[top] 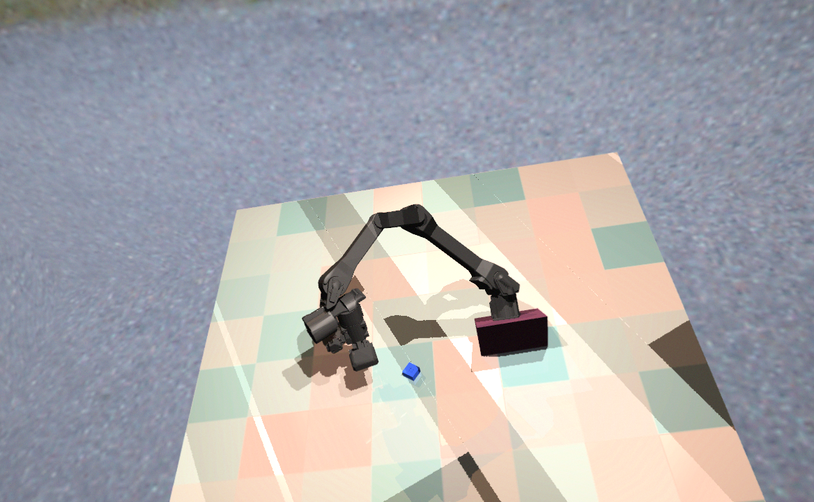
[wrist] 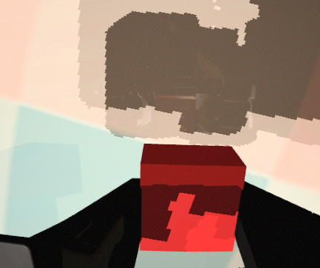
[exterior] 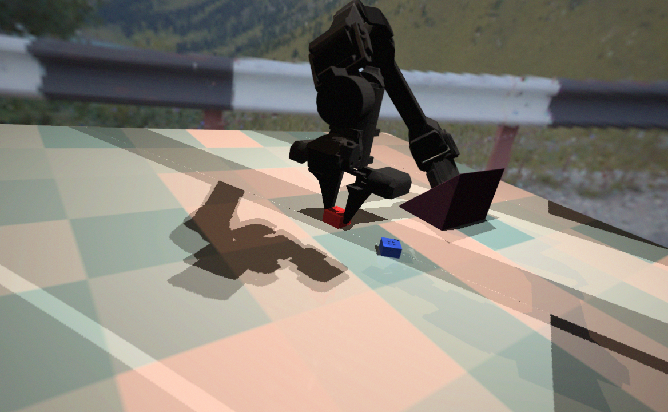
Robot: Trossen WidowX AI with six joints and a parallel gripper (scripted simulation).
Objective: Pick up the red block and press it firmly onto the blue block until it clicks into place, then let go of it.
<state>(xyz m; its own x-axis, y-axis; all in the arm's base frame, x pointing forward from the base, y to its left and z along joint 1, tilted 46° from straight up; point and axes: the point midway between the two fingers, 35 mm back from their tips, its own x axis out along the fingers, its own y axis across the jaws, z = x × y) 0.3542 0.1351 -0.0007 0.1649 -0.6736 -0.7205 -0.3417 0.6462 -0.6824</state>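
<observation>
The red block (exterior: pixel 334 218) (wrist: pixel 190 227) is pinched between the two black fingers of my gripper (exterior: pixel 337 213) (wrist: pixel 187 192). It appears raised a little above the table, roughly level. In the wrist view it sits squarely between the fingers, with a finger against each side. The blue block (top: pixel 410 371) (exterior: pixel 390 248) rests on the table with its studs up, to the right of my gripper in the top and exterior views. The blocks are apart. In the top view the arm hides the red block and the fingertips. The blue block is not seen in the wrist view.
The arm's dark maroon base block (top: pixel 512 334) (exterior: pixel 466 202) stands behind and to the right of the blue block in the exterior view. The table (top: pixel 310 443) (exterior: pixel 182 333) has a patchwork of pink, green and cream squares, crossed by shadows and light streaks.
</observation>
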